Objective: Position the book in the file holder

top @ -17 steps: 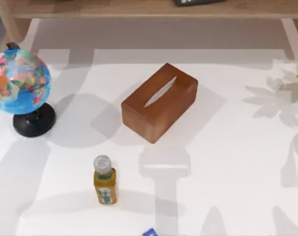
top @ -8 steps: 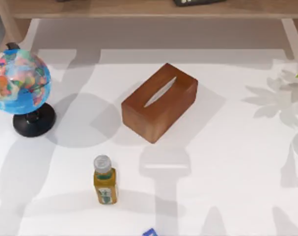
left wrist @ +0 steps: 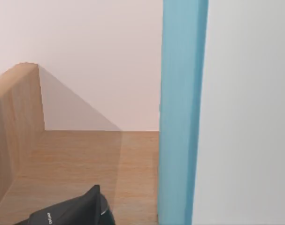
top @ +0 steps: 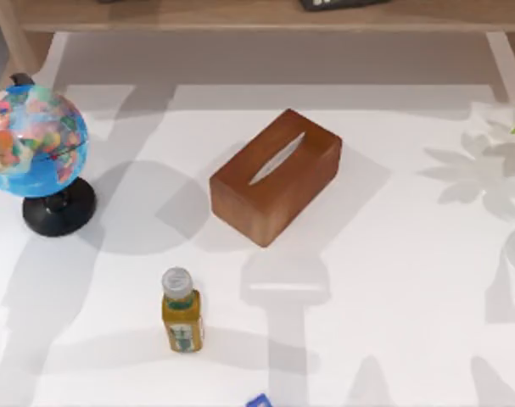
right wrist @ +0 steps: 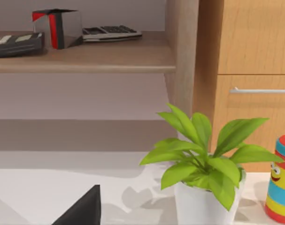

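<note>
— At the left wrist, what have you got?

— A dark piece of the left gripper (left wrist: 72, 213), over a wooden shelf board (left wrist: 86, 159), with a tall blue panel (left wrist: 180, 112) just beside it. Open or closed, I cannot tell.

— And the other arm?

— Same story: a dark wedge of the right gripper (right wrist: 81, 208), state not readable. Beyond it stand a potted plant (right wrist: 203, 187) and a striped toy (right wrist: 281, 183), with a calculator (right wrist: 109, 32) up on the shelf (right wrist: 86, 56).

— Where is the book?

— I cannot place it for certain. A small blue corner (top: 259, 400) pokes in at the top view's bottom edge, near the bottle (top: 181, 315). Whether that is the book or the file holder, I cannot tell. A tissue box (top: 276, 175) sits mid-table and a globe (top: 32, 144) on the left.

— How would a book handle?

— My judgement: stiff along the spine, moderately heavy, smooth covers that could slip, and loose pages that may splay if pinched at one corner. I would clamp across both covers near the spine, about mid-length, so it hangs straight and slides upright into the holder
</note>
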Controlling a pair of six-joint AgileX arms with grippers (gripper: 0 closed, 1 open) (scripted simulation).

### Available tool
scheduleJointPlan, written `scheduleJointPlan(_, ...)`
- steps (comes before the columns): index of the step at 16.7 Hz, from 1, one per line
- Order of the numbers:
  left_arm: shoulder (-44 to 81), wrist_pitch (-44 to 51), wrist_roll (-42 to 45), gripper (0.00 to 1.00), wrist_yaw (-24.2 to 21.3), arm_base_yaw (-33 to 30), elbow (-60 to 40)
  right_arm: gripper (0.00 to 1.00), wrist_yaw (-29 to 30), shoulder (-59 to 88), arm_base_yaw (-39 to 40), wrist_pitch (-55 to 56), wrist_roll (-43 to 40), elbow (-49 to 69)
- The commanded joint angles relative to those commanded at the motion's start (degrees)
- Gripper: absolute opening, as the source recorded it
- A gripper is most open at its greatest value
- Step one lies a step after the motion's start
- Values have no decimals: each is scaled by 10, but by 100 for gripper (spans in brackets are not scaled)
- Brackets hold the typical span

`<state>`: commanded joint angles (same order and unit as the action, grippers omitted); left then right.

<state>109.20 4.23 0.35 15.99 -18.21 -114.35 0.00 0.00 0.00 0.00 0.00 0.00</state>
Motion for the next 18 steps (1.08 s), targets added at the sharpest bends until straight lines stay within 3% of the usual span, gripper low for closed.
scheduleJointPlan(2,0,0,0,100,0,0,0,100,0,0,0,0,0,0)
scheduleJointPlan(15,0,0,0,2,0,0,0,100,0,0,0,0,0,0)
scheduleJointPlan(18,0,0,0,0,0,0,0,100,0,0,0,0,0,0)
